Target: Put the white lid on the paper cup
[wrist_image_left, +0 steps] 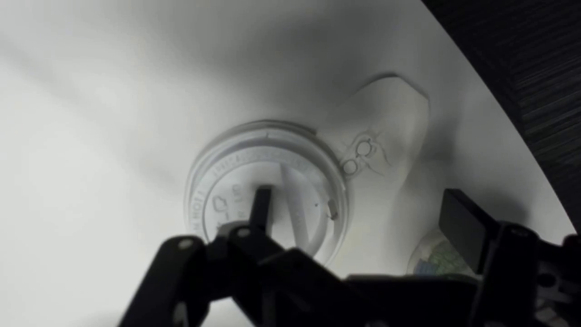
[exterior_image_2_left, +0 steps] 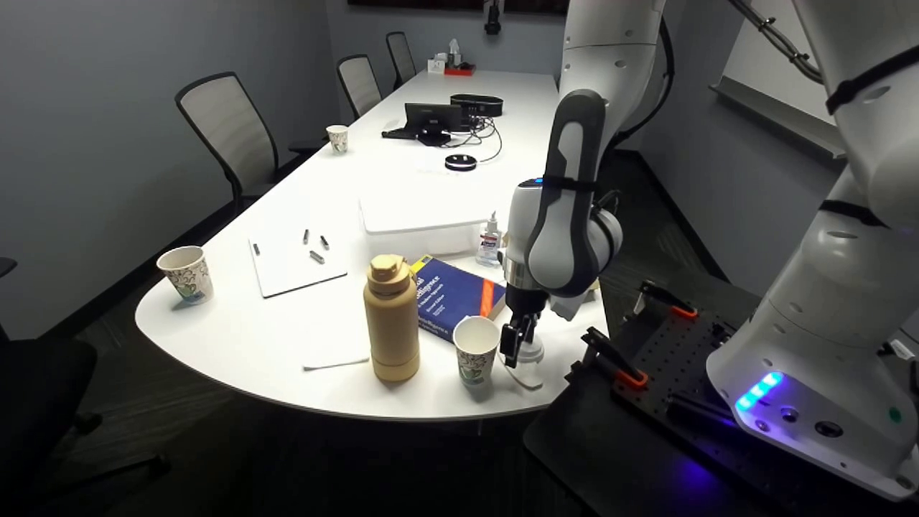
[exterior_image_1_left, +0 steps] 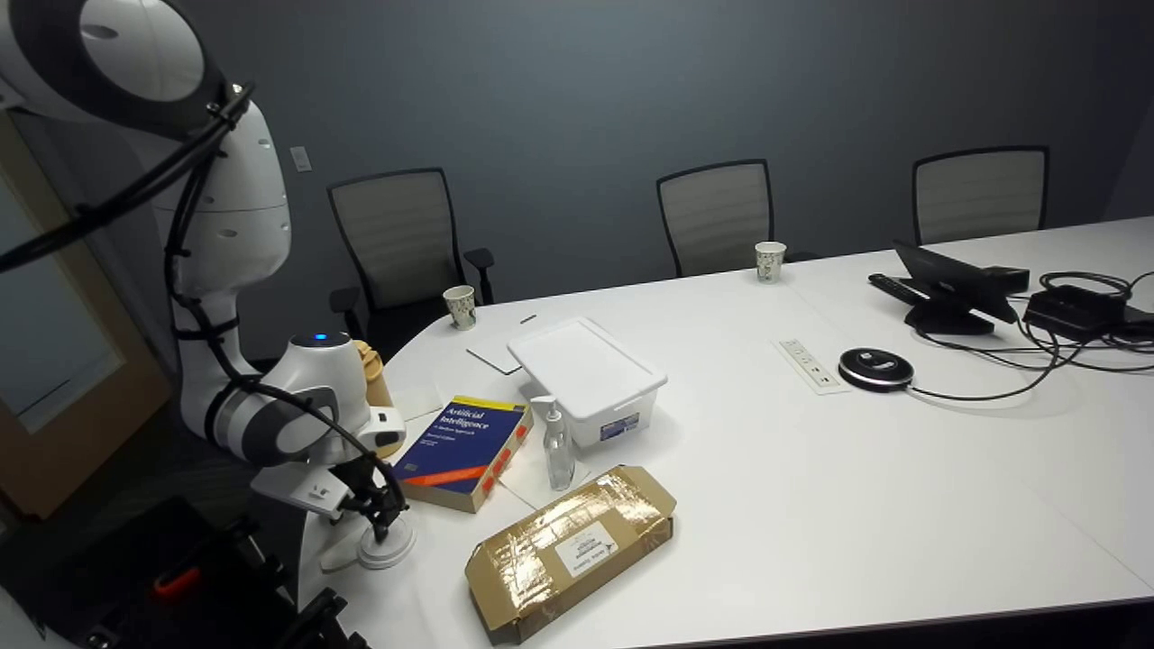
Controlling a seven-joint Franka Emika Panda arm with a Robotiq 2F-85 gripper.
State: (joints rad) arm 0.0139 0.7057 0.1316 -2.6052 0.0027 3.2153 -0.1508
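Note:
The white lid (wrist_image_left: 290,181) lies flat on the table, partly over a flat pale piece (wrist_image_left: 390,122) with a line drawing. The lid also shows in both exterior views (exterior_image_1_left: 388,550) (exterior_image_2_left: 533,351). The patterned paper cup (exterior_image_2_left: 475,359) stands upright beside the lid, mouth open. In the wrist view the cup (wrist_image_left: 430,260) shows only partly at lower right, behind a finger. My gripper (wrist_image_left: 358,195) is open and points down. One finger is over the middle of the lid; the other is between the lid and the cup. I cannot tell whether either finger touches anything.
A tan bottle (exterior_image_2_left: 391,323) stands beside the cup. A blue book (exterior_image_1_left: 464,446), a sanitizer bottle (exterior_image_1_left: 559,455), a cardboard box (exterior_image_1_left: 577,550) and a lidded bin (exterior_image_1_left: 586,370) are nearby. Two more cups (exterior_image_2_left: 188,276) (exterior_image_2_left: 337,139) stand farther off. The table's curved edge is near the lid.

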